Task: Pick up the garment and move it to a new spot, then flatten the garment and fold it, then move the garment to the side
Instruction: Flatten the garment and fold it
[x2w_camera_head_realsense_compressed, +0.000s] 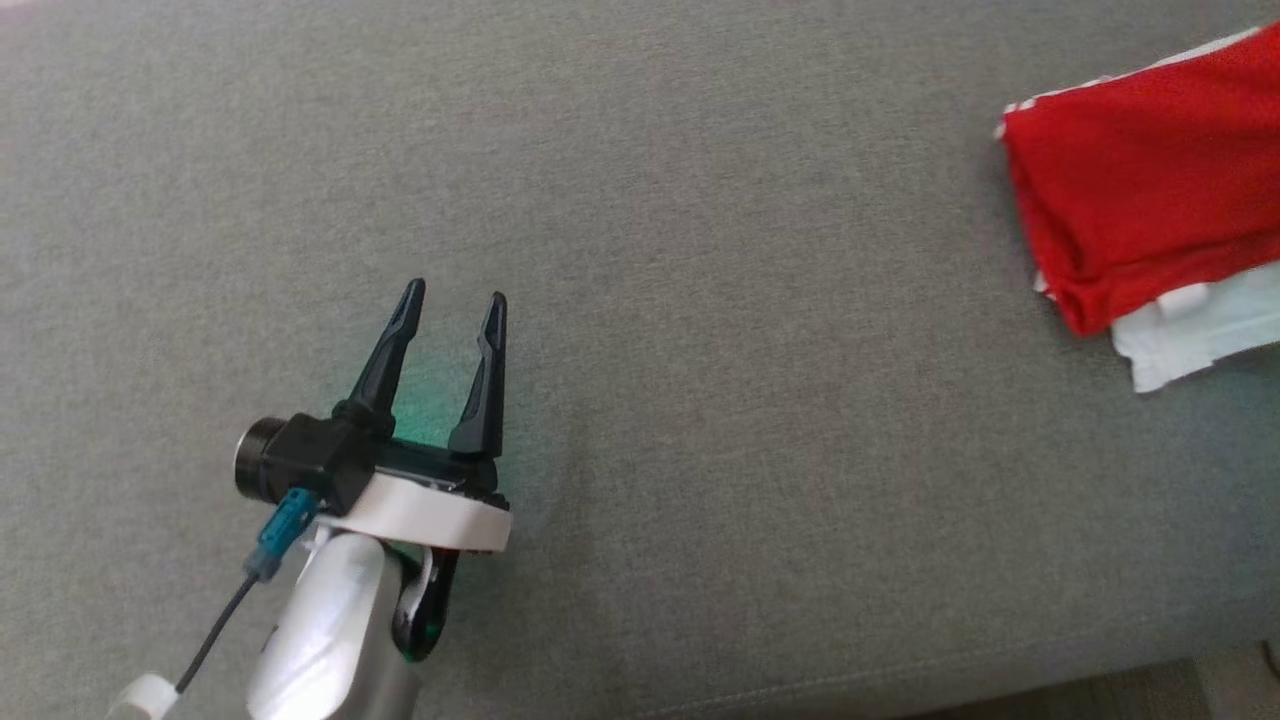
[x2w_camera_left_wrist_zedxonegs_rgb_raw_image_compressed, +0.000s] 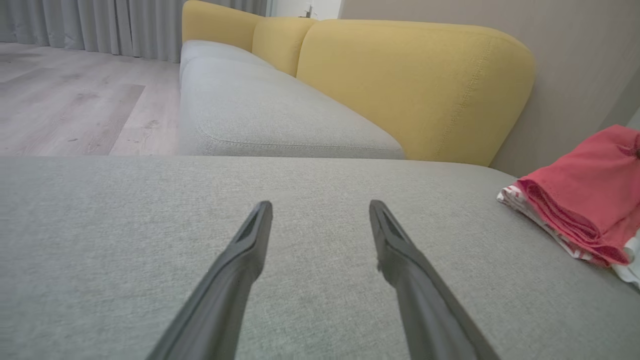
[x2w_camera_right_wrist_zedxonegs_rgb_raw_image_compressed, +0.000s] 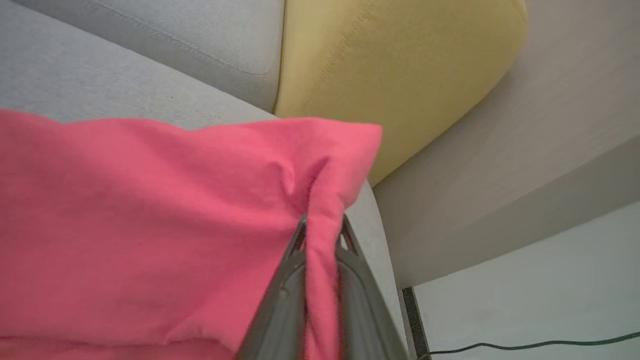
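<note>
The garment (x2w_camera_head_realsense_compressed: 1140, 180) is red with white parts, folded into a bundle at the right edge of the grey cushion (x2w_camera_head_realsense_compressed: 700, 300) in the head view. In the left wrist view the garment (x2w_camera_left_wrist_zedxonegs_rgb_raw_image_compressed: 585, 200) lies far to the right of my left gripper (x2w_camera_left_wrist_zedxonegs_rgb_raw_image_compressed: 320, 210). My left gripper (x2w_camera_head_realsense_compressed: 455, 300) hovers open over bare cushion at lower left, nothing between its fingers. In the right wrist view my right gripper (x2w_camera_right_wrist_zedxonegs_rgb_raw_image_compressed: 322, 230) is shut on a pinched fold of the garment (x2w_camera_right_wrist_zedxonegs_rgb_raw_image_compressed: 150, 215), close to its corner.
A yellow backrest (x2w_camera_left_wrist_zedxonegs_rgb_raw_image_compressed: 410, 80) and a second grey seat (x2w_camera_left_wrist_zedxonegs_rgb_raw_image_compressed: 260, 115) stand beyond the cushion. Wooden floor (x2w_camera_left_wrist_zedxonegs_rgb_raw_image_compressed: 75, 100) and curtains lie to the left there. A wall and a cable on pale floor (x2w_camera_right_wrist_zedxonegs_rgb_raw_image_compressed: 525, 345) sit past the cushion's right end.
</note>
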